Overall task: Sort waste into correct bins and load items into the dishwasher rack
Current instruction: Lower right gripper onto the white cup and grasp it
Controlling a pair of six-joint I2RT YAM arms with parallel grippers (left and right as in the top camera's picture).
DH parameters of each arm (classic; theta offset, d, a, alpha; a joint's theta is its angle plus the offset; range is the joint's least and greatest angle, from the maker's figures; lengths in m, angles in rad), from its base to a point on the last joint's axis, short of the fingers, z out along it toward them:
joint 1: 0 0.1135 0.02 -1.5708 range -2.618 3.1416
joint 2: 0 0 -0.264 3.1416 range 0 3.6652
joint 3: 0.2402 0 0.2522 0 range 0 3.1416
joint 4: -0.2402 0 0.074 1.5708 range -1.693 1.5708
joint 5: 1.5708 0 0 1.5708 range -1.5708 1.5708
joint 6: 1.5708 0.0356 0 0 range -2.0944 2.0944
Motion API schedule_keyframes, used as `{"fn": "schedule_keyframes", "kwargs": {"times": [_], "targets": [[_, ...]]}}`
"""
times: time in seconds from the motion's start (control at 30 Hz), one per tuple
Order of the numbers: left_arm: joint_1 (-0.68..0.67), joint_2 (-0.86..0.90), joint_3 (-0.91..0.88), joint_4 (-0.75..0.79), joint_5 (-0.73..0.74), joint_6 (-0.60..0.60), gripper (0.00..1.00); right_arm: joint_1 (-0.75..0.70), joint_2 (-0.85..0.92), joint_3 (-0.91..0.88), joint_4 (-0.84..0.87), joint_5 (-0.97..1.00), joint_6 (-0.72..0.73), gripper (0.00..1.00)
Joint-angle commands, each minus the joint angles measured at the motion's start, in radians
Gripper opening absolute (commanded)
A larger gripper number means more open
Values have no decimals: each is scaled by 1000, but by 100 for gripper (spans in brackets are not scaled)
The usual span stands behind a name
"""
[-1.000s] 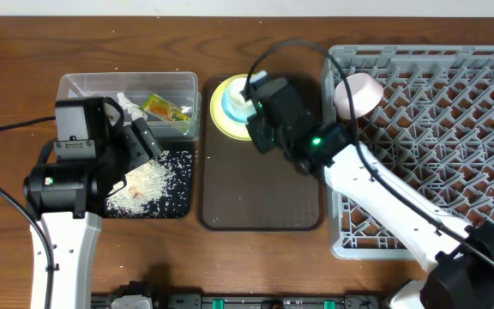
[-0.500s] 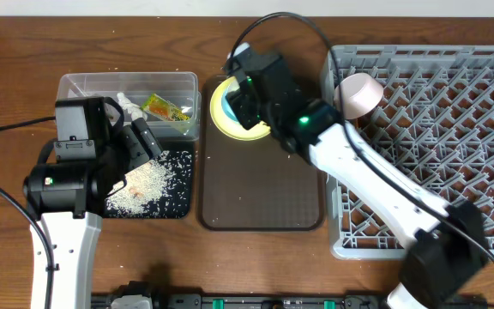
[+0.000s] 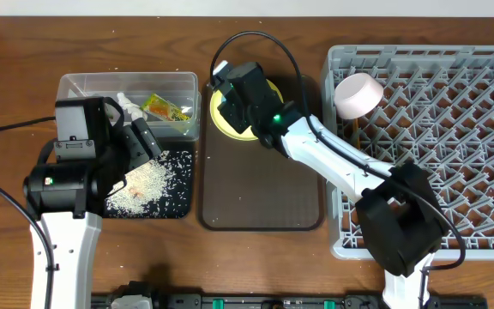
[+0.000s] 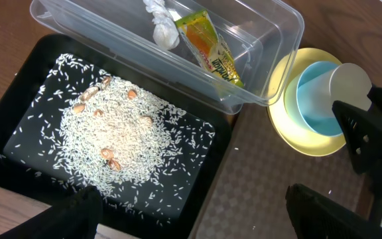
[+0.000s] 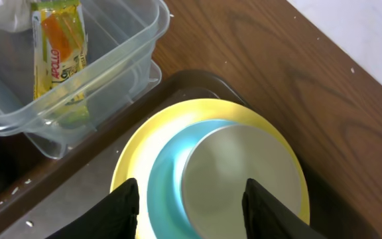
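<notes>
Forearm [image 3: 333,159] stretched toward the tabletop's [image 3: 15,51] far edge, my right end effector [image 5: 192,207] is part open above the white cup [image 5: 237,169]; my left end effector [image 4: 201,212] hangs wide over the rice [image 4: 121,143].

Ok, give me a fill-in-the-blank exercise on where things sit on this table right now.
1. The snack wrapper lies inside the clear ___, beside the paper scrap.
2. The rice grains are piled in the ___ tray.
3. The light blue bowl sits on the ___ plate, with a white cup in it.
4. The white bowl rests in the grey dishwasher ___.
Missing words: tub; black; yellow; rack.
</notes>
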Motion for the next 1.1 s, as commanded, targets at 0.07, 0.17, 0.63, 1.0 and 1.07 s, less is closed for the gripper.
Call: {"fn": "schedule_keyframes", "kwargs": {"times": [0.07,0.17,0.63,1.0,1.07], "targets": [[4,4,-1,1,5,-2,91,-18,26,5,-9,16,-30,46],[4,4,-1,1,5,-2,91,-18,36,5,-19,16,-30,46],[4,4,-1,1,5,-2,91,-29,46,4,-72,18,-77,43],[4,4,-1,1,5,-2,91,-54,46,4,-56,17,-83,37],[4,4,-1,1,5,-2,91,-56,46,4,-58,16,-82,37]]}}
